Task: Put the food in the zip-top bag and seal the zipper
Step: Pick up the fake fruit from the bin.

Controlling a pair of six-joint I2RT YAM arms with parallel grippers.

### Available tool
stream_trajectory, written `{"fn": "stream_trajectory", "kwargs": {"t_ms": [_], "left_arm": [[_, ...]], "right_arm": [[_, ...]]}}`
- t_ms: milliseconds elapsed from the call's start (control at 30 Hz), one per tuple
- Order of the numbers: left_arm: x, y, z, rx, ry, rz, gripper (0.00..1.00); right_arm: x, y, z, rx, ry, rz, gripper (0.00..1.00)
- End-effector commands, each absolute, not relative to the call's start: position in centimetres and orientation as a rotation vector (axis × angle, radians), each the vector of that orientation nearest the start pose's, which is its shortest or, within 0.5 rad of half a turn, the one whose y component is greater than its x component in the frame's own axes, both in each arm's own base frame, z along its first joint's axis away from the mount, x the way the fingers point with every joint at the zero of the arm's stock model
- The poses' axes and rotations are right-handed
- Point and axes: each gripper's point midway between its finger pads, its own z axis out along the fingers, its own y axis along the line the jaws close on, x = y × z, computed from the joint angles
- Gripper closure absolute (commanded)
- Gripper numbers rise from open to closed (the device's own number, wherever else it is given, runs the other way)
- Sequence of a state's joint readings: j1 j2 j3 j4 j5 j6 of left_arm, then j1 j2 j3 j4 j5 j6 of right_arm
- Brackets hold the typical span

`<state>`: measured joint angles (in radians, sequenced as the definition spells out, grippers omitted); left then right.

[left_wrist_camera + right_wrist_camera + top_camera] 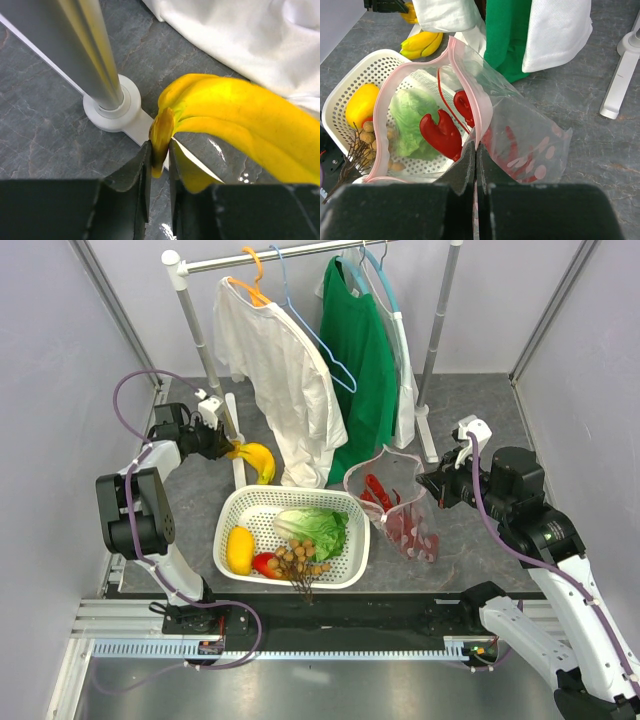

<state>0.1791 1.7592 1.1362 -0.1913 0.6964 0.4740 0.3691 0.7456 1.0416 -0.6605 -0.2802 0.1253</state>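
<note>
My left gripper (228,447) (160,160) is shut on the stem end of the yellow banana (258,460) (235,120), which lies on the floor behind the basket, by the rack's left post. My right gripper (432,485) (476,150) is shut on the pink zipper (382,100) of the clear zip-top bag (400,510) (530,130) and holds its mouth open. The red lobster (378,495) (440,132) sits inside the bag. The lettuce (315,530), lemon (240,548), mango (265,564) and longan bunch (300,562) lie in the white basket (250,502).
A clothes rack stands at the back with a white shirt (275,360) and a green shirt (360,360) hanging almost to the floor. Its left post base (112,105) is right beside the banana. Its right foot (615,90) is beyond the bag.
</note>
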Motion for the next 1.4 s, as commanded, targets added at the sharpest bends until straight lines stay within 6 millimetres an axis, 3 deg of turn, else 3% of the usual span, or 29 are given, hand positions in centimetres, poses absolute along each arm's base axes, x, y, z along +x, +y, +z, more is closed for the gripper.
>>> {"fn": "stream_trajectory", "kwargs": {"t_ms": [0,100,500,667,1133,1167,1200,1233,1300,1333,1367], "left_arm": [[43.2,-2.7,11.0,0.644,2.047,-0.487,0.81],[43.3,-2.1,12.2,0.570,2.045,-0.442,0.98],[42.5,-1.5,17.3,0.366,1.977,-0.380,0.98],[41.2,-2.4,21.8,0.351,1.887,-0.412,0.98],[30.8,-10.2,36.4,0.609,1.538,-0.449,0.98],[29.9,-12.3,37.0,0.665,1.508,-0.472,0.98],[30.0,-12.5,38.0,0.652,1.489,-0.418,0.98],[29.2,-14.7,38.3,0.727,1.451,-0.420,0.98],[29.6,-15.4,39.0,0.725,1.437,-0.340,0.98],[29.2,-17.3,39.1,0.784,1.401,-0.339,0.98],[29.3,-17.9,39.3,0.788,1.393,-0.321,0.98]], "right_arm": [[22.0,13.8,30.2,-0.426,1.892,0.567,1.00],[21.9,13.8,30.2,-0.426,1.892,0.569,1.00],[21.8,13.6,30.1,-0.420,1.890,0.565,1.00],[21.7,13.6,30.3,-0.416,1.885,0.566,1.00],[21.2,13.7,30.1,-0.416,1.887,0.590,1.00],[21.1,13.9,30.2,-0.416,1.888,0.599,1.00],[21.1,14.0,30.2,-0.411,1.888,0.610,1.00],[20.9,14.2,30.4,-0.415,1.884,0.627,1.00],[20.7,14.5,30.4,-0.420,1.889,0.656,1.00],[20.4,15.0,30.5,-0.435,1.886,0.689,1.00],[20.2,15.2,30.5,-0.445,1.887,0.709,1.00]]}}
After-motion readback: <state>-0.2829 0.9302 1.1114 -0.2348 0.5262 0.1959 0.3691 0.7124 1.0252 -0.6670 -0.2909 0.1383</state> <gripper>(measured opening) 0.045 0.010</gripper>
